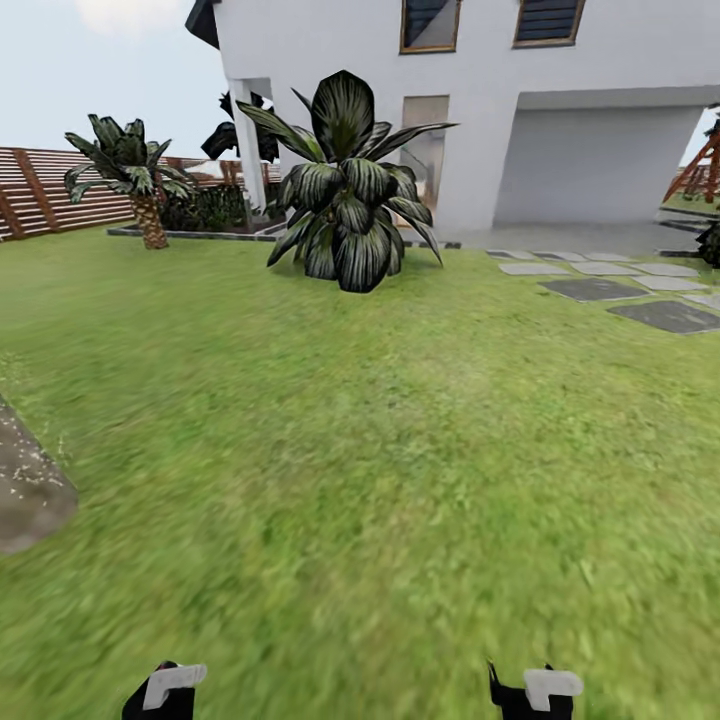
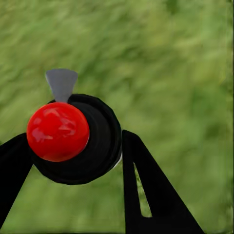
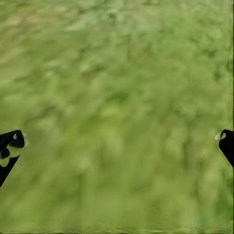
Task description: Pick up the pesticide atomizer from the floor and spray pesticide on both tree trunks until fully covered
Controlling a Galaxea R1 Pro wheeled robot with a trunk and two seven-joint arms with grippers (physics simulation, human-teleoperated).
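Green lawn point(image 1: 350, 450) underneath. Left gripper point(image 2: 75, 139) closed on pesticide atomizer point(image 2: 100, 146); right gripper point(image 3: 117, 141) wide open, empty. Risk: atomizer slipping loose under travel jolts.

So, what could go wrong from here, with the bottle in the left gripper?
1. The plants ahead are a dark-leaved plant and a short palm, and neither is a target tree. Spray could be wasted on them.
2. The pesticide atomizer seems to be held only between the fingers of the left gripper. A jolt while crossing the lawn could perhaps shake it loose.
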